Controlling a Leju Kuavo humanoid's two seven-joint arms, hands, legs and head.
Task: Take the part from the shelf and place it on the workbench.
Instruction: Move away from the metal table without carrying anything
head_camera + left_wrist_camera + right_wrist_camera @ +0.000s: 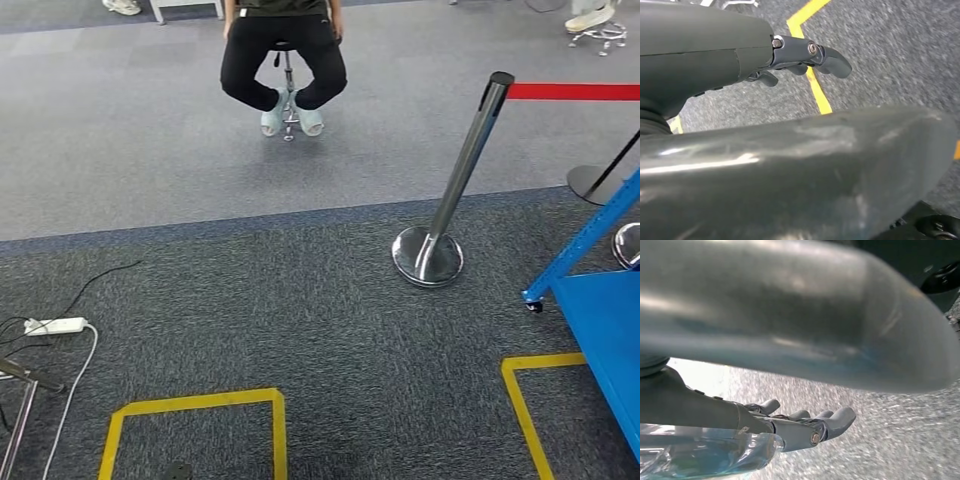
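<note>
Judging from the frames, the task is taken to be about midway: the pick looks done, the placing is not yet done. A bagged part [704,455] is seen tight against the right hand [798,427] in the right wrist view, off the floor, so it is judged to be grasped by that hand. The fingers are stretched fairly straight alongside it, and the actual contact is hidden by the bag. The left hand [798,57] is released, its fingers apart and nothing in them, hung over grey carpet [904,55] and a yellow tape line [817,90].

The part is wrapped in clear, crinkled plastic with a blue-green tint inside. Its shape cannot be made out, since it is cut by the frame edge. Slippery film is expected, so a loose hold could let it slide.

In the head view a blue wheeled rack [604,320] is found at 4 o'clock. Whether it is the shelf or the worktop cannot be told. A yellow floor square [196,405] is marked at 7 o'clock and another [528,400] at 5 o'clock. A chrome stanchion [453,190] with a red belt [573,91] is seen at 2 o'clock, a seated person [283,50] at 12 o'clock and a white power strip [56,326] at 9 o'clock.

Left to do: the worktop has to be reached and the part set down and let go.
</note>
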